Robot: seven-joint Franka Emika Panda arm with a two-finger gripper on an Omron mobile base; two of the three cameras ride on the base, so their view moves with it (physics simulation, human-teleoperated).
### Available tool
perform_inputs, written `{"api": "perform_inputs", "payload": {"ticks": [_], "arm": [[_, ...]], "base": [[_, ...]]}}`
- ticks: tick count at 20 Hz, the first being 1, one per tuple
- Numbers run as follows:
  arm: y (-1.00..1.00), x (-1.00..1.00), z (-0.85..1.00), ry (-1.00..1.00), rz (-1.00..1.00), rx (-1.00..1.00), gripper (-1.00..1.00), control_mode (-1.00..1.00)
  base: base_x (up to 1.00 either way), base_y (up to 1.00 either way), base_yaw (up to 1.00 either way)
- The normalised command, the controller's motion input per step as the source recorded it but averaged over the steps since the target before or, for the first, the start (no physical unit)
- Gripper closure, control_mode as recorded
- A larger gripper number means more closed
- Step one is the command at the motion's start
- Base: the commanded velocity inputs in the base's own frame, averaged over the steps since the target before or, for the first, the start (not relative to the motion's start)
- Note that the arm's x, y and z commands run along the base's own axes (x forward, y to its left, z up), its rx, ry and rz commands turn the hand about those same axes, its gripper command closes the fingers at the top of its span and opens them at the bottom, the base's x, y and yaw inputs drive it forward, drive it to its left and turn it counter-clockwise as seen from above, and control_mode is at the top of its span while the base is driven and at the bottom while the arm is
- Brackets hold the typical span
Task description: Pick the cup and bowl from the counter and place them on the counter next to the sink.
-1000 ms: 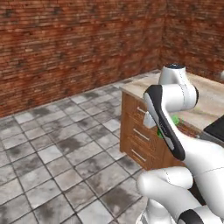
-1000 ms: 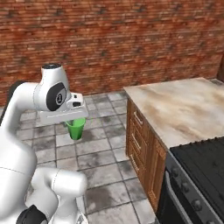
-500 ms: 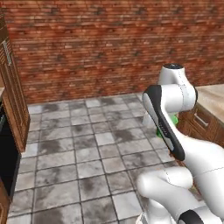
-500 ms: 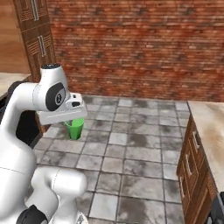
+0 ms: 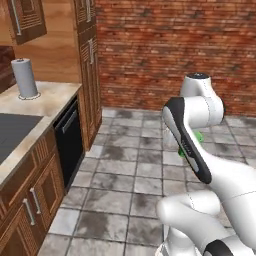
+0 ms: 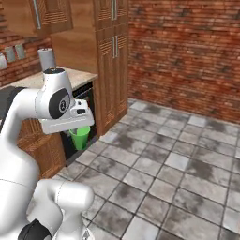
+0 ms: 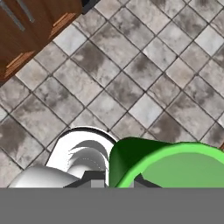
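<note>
My gripper (image 6: 78,130) is shut on the small bright green cup (image 6: 80,137), which hangs upright under the hand, above the tiled floor. In the hand view the cup's green rim (image 7: 175,164) sits right at the finger tips, with floor tiles beyond. From the left base, green slivers of the cup (image 5: 199,136) peek out behind my forearm. The beige marbled counter (image 5: 52,99) runs along the left, and the dark grey flat sink (image 5: 12,131) is set into it. The bowl is out of view.
A grey-white paper towel roll (image 5: 24,78) stands on the counter's far end. A black dishwasher front (image 5: 67,140) sits below it, and tall wooden cabinets (image 6: 110,61) stand beside it. Behind is a brick wall (image 5: 175,50), with grey tiled floor (image 6: 178,173) between.
Both base views have swung round with the base. The earlier counter has left the picture and the counter with the paper towel roll has come in. The cup stays in the shut gripper.
</note>
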Motion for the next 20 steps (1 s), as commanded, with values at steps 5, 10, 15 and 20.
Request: {"api": "perform_inputs", "payload": {"ticks": [5, 10, 15, 20], "arm": [[0.0, 0.0, 0.0, 0.0, 0.0, 0.0, 1.0, 1.0], [0.0, 0.0, 0.0, 0.0, 0.0, 0.0, 1.0, 1.0], [0.0, 0.0, 0.0, 0.0, 0.0, 0.0, 1.0, 1.0], [0.0, 0.0, 0.0, 0.0, 0.0, 0.0, 1.0, 1.0]], "base": [[0.0, 0.0, 0.61], [0.0, 0.0, 0.63], [0.0, 0.0, 0.64], [0.0, 0.0, 0.64]]}}
